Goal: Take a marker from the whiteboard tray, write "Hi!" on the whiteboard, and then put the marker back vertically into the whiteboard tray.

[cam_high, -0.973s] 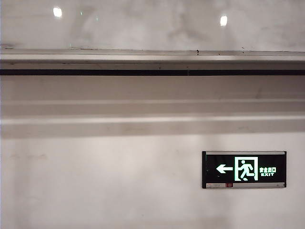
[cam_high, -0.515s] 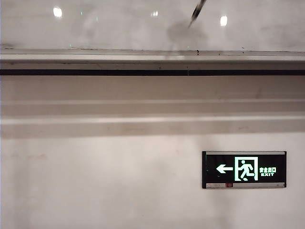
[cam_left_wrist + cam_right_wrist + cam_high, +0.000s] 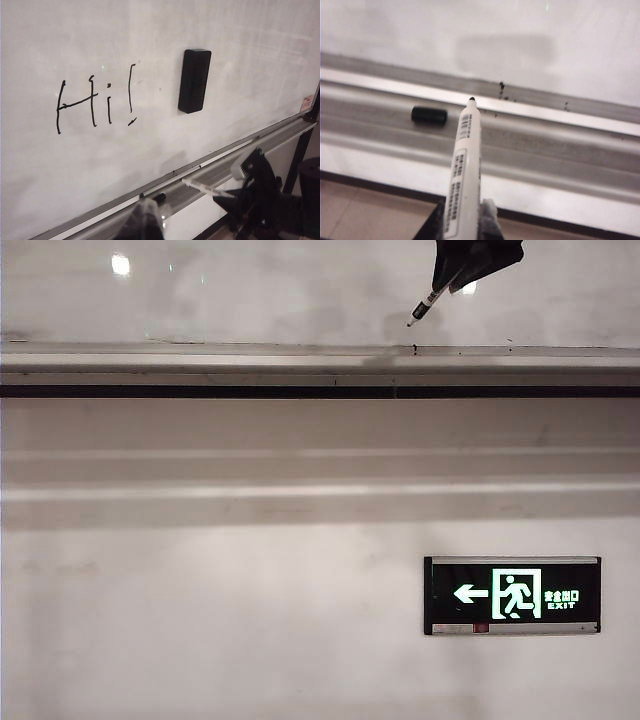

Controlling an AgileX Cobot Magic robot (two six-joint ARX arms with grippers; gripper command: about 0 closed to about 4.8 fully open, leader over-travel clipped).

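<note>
On the whiteboard [image 3: 150, 145] "Hi!" [image 3: 95, 102] stands left of an eraser [image 3: 194, 80], the left end effector [image 3: 142, 225] shut and empty, while the right end effector [image 3: 462, 220] clamps the marker [image 3: 463, 170], tip over the tray [image 3: 545, 145] near a cap [image 3: 429, 115].

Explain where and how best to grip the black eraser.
Probably grip the eraser by its long side faces, across its narrow width, coming straight at the whiteboard: it sits upright, flat against it. The right gripper, by the whiteboard tray, holds the marker.
</note>
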